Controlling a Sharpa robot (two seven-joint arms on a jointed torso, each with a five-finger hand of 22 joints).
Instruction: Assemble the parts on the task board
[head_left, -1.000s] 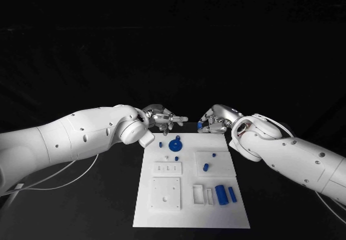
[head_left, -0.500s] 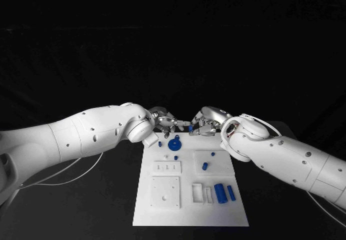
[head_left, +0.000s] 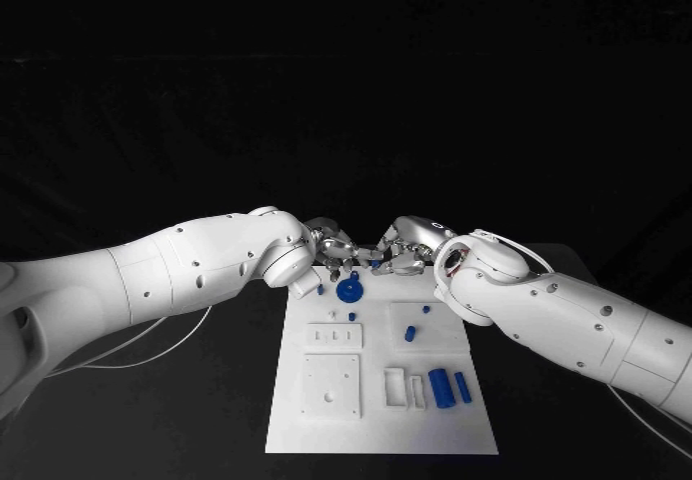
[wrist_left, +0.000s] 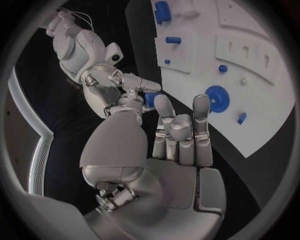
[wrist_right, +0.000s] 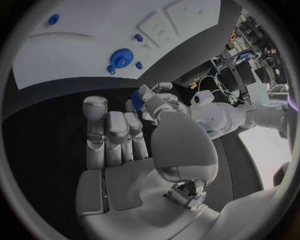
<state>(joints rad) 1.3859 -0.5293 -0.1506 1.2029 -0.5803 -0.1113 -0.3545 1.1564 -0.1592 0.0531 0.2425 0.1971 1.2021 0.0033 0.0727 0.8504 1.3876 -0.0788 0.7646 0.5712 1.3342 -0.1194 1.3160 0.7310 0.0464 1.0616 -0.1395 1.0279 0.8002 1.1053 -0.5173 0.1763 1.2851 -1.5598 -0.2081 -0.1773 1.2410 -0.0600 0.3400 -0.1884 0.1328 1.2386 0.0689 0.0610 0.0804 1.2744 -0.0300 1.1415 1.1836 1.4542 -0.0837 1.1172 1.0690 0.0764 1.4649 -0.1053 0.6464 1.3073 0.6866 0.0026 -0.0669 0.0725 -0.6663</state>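
Observation:
Beyond the far end of the white task board (head_left: 462, 430) my two hands meet above the black table. My right hand (head_left: 407, 248) pinches a small blue part (head_left: 372, 264) at its fingertips. My left hand (head_left: 335, 250) faces it, fingertips against the same part; I cannot tell whether it grips. In the left wrist view the blue part (wrist_left: 150, 99) lies between my left hand (wrist_left: 178, 145) and my right hand (wrist_left: 109, 90). The right wrist view has the part (wrist_right: 137, 100) just past my right hand (wrist_right: 115, 145), at my left hand (wrist_right: 156, 100).
A blue gear (head_left: 349, 292) stands near the board's far end, right under the hands, with a small blue peg (head_left: 320, 290) beside it. More blue pieces (head_left: 443, 387) lie at the board's near right, and another blue piece (head_left: 410, 333) at mid right. Both white forearms flank the board.
Both hands have closed in on each other over the board's far end. The right hand has carried the blue part leftward to the left hand's fingertips.

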